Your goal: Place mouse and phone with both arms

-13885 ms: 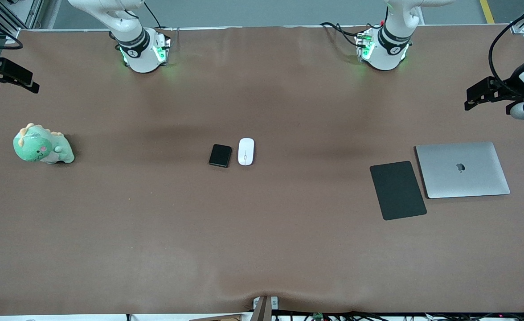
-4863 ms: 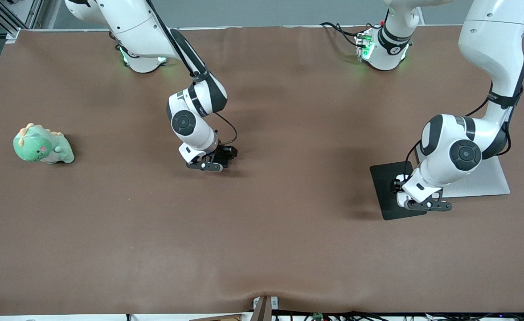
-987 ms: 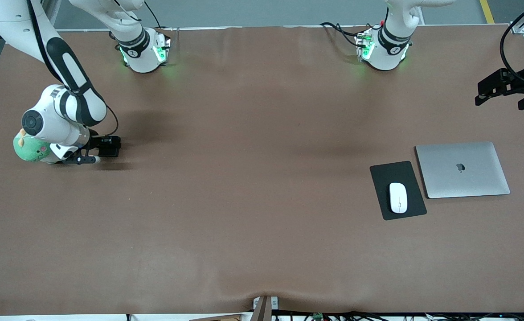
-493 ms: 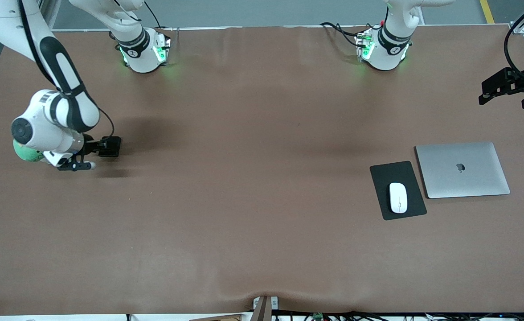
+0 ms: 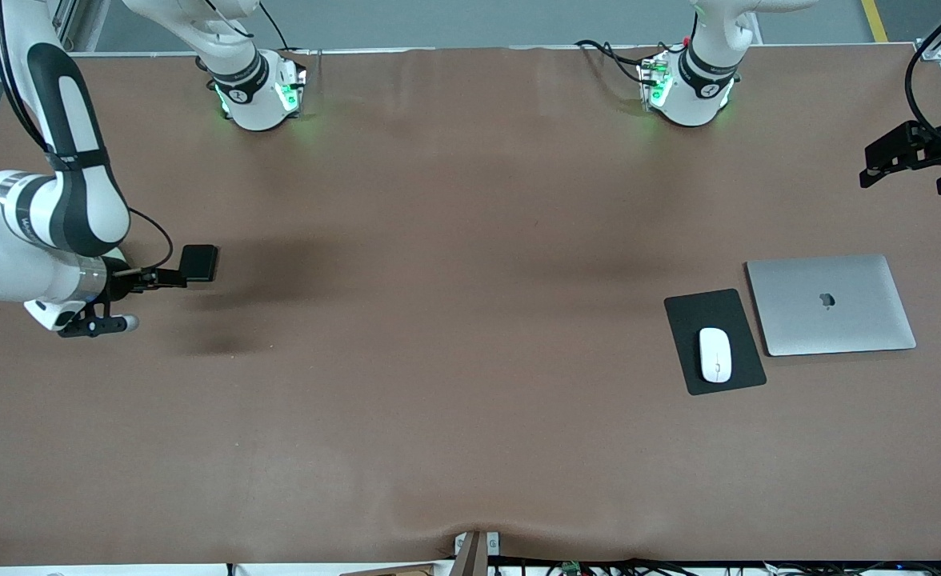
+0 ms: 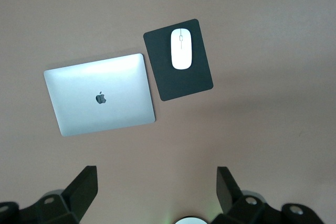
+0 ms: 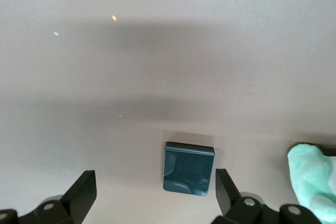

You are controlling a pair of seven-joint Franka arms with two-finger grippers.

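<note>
The white mouse (image 5: 715,354) lies on the black mouse pad (image 5: 698,316), beside the laptop; it also shows in the left wrist view (image 6: 181,49). The black phone (image 5: 198,262) lies flat on the table at the right arm's end. In the right wrist view the phone (image 7: 189,168) is beside the green plush toy (image 7: 312,179). My right gripper (image 5: 98,314) is open and empty, raised above the table next to the phone (image 7: 155,198). My left gripper (image 5: 914,156) is open and empty, high over the table's edge at the left arm's end (image 6: 156,192).
A closed silver laptop (image 5: 830,304) lies beside the mouse pad (image 6: 184,85), toward the left arm's end; it also shows in the left wrist view (image 6: 100,100). In the front view the right arm hides the plush toy. Brown table cover (image 5: 470,360) spans the middle.
The right arm has set the phone down at its end of the table and is drawing up and away from it. The phone stays on the table. The left arm has hardly moved.
</note>
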